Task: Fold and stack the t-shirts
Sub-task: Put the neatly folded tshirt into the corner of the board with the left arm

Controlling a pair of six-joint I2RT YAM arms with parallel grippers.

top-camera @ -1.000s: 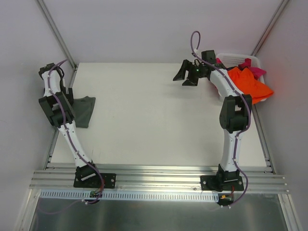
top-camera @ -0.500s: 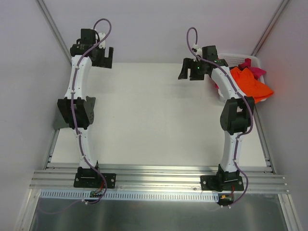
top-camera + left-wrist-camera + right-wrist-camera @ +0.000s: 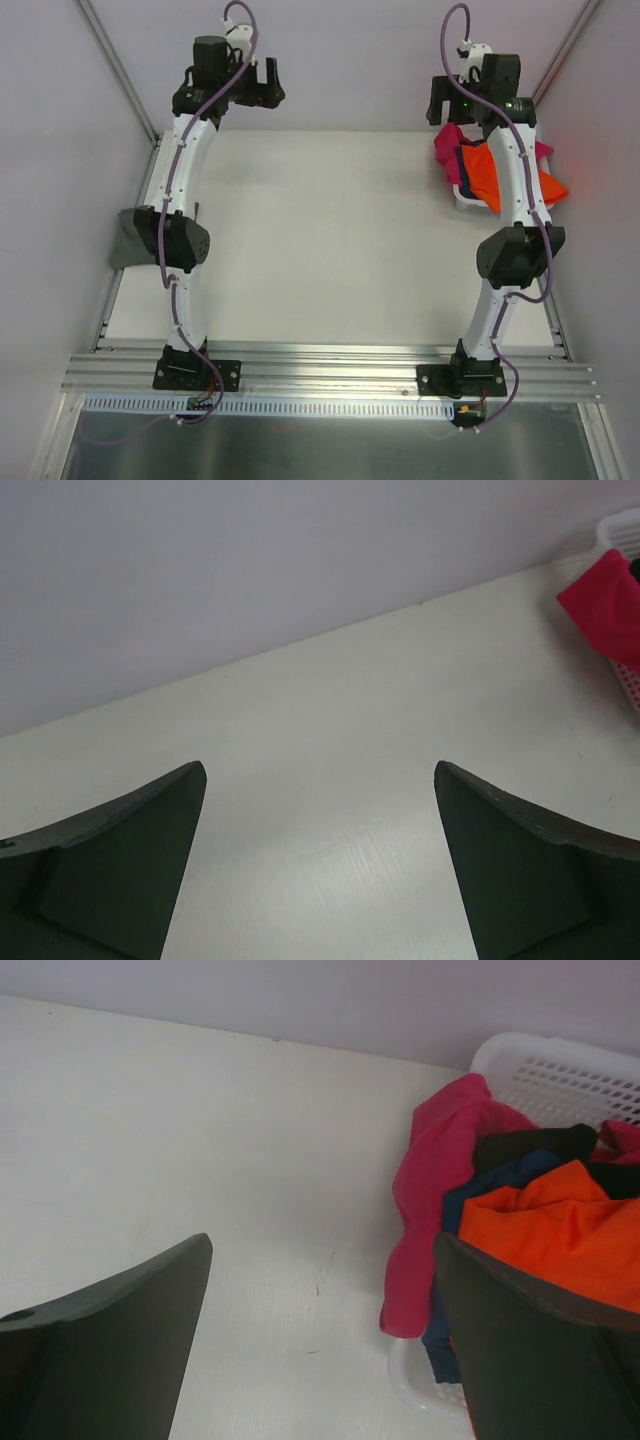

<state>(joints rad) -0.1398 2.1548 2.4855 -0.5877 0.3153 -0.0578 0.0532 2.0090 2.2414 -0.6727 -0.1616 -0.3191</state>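
The dark grey-olive t-shirt (image 3: 126,240) lies at the table's left edge, partly behind my left arm. The orange t-shirt (image 3: 495,175), magenta-pink t-shirt (image 3: 449,148) and dark blue t-shirt (image 3: 462,166) are heaped in the white basket (image 3: 465,201) at the back right. My left gripper (image 3: 258,88) is open and empty, raised near the back wall; its wrist view (image 3: 320,860) shows bare table. My right gripper (image 3: 448,100) is open and empty above the basket's left side. In the right wrist view (image 3: 325,1340) the magenta shirt (image 3: 435,1180) hangs over the basket rim, beside the blue (image 3: 478,1203) and orange (image 3: 550,1230) shirts.
The white plastic laundry basket (image 3: 560,1070) stands against the back right corner; its rim also shows in the left wrist view (image 3: 620,528), with the magenta cloth (image 3: 605,600). Walls close the table at the back and sides. An aluminium rail (image 3: 330,365) runs along the near edge.
My left arm has swung up from the grey-olive shirt to the back wall, gripper empty. My right arm has risen and moved right over the basket. The magenta shirt now shows draped over the basket's left side.
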